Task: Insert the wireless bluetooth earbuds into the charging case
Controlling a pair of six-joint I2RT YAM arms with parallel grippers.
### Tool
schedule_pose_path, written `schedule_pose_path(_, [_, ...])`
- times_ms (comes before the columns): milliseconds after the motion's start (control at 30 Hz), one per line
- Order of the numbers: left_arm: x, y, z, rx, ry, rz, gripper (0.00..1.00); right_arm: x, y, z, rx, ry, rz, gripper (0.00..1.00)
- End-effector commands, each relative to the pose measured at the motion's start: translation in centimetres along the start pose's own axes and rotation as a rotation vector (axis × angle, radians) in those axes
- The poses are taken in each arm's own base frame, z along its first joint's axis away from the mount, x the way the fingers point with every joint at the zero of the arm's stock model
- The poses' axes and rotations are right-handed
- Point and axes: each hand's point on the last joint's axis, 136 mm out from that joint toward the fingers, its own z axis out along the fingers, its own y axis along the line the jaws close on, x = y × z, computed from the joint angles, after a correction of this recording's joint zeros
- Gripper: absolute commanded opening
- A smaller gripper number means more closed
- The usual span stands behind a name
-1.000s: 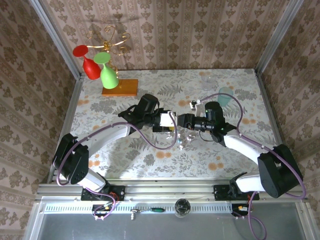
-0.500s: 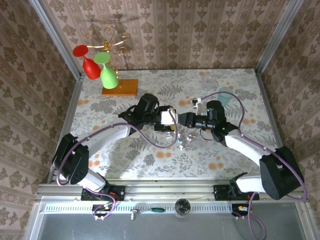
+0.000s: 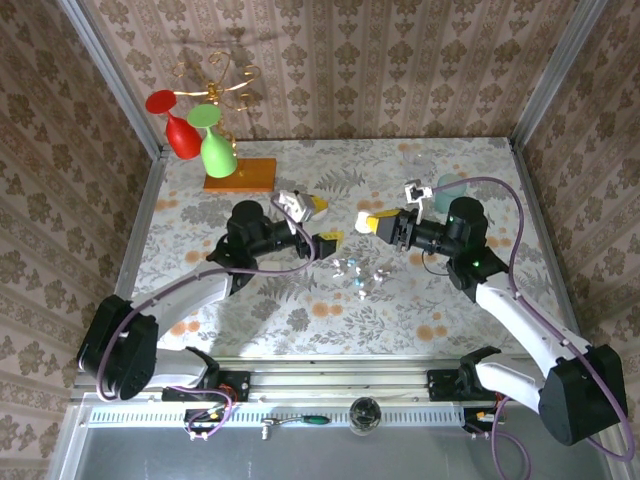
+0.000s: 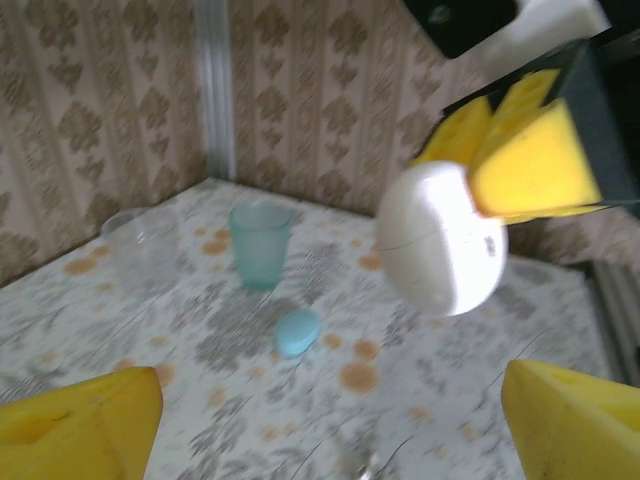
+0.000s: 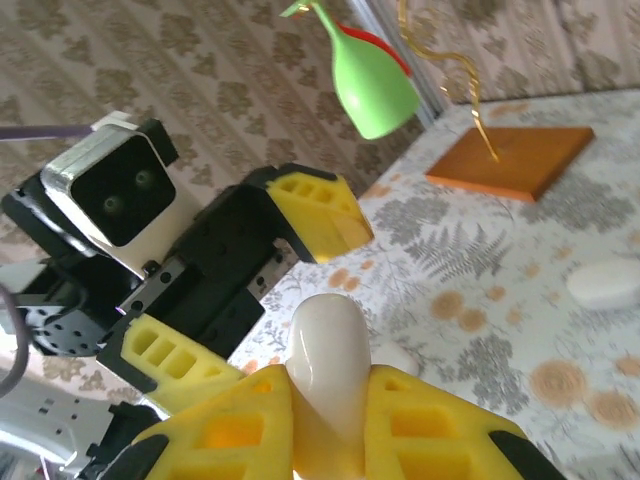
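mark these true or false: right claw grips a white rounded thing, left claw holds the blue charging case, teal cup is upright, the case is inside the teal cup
1. The right claw is shut on a white rounded item. True.
2. The left claw holds the light-blue charging case. False: the left claw is open and empty, and the case lies on the table.
3. The teal cup stands upright. True.
4. The charging case is inside the teal cup. False: it lies on the table beside the cup, outside it.
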Motion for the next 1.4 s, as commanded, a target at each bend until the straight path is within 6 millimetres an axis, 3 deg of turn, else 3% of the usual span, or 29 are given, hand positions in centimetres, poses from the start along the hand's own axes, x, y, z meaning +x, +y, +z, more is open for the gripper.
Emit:
schedule_pose_path(0, [-3.3,-3.4,-0.7,0.133,-0.114,-0.008,0.85,-2.1,3.5,-0.2,-0.13,-0.012,-0.141,0.12])
schedule_pose_path(200, [-3.5,-5.9,-0.5,0.25,-0.114,-0.013,0.77,-3.6,5.5,0.4,-0.201,-0.033,-0.239,0.09])
schedule_pose_path(500, [-5.6,-7.7,0.0,0.334,-0.167,-0.006,0.64,-2.2,8.5,1.5,-0.33,0.037,-0.301,0.09])
schedule_pose_path(667, [-5.6,-8.3,-0.2,0.357,-0.169,0.001,0.49,-2.0,8.5,1.5,-0.334,0.041,-0.305,0.09])
schedule_pose_path(967, [-5.9,-8.7,-0.5,0.376,-0.173,0.004,0.4,-1.2,8.4,1.6,-0.347,0.065,-0.313,0.09])
schedule_pose_path(1167, [-5.8,-8.8,-0.5,0.381,-0.169,0.003,0.29,-0.9,8.2,1.5,-0.336,0.072,-0.321,0.09])
schedule_pose_path(1267, [-5.8,-8.8,-0.5,0.378,-0.17,0.012,0.18,-0.7,8.1,1.4,-0.33,0.078,-0.326,0.1])
schedule_pose_path(1300, [-5.6,-8.7,-0.5,0.376,-0.166,0.016,0.14,-0.7,8.1,1.4,-0.327,0.079,-0.326,0.12])
schedule_pose_path(1367, [-5.4,-8.7,-0.4,0.373,-0.158,0.03,0.1,-0.9,8.1,1.3,-0.314,0.073,-0.329,0.25])
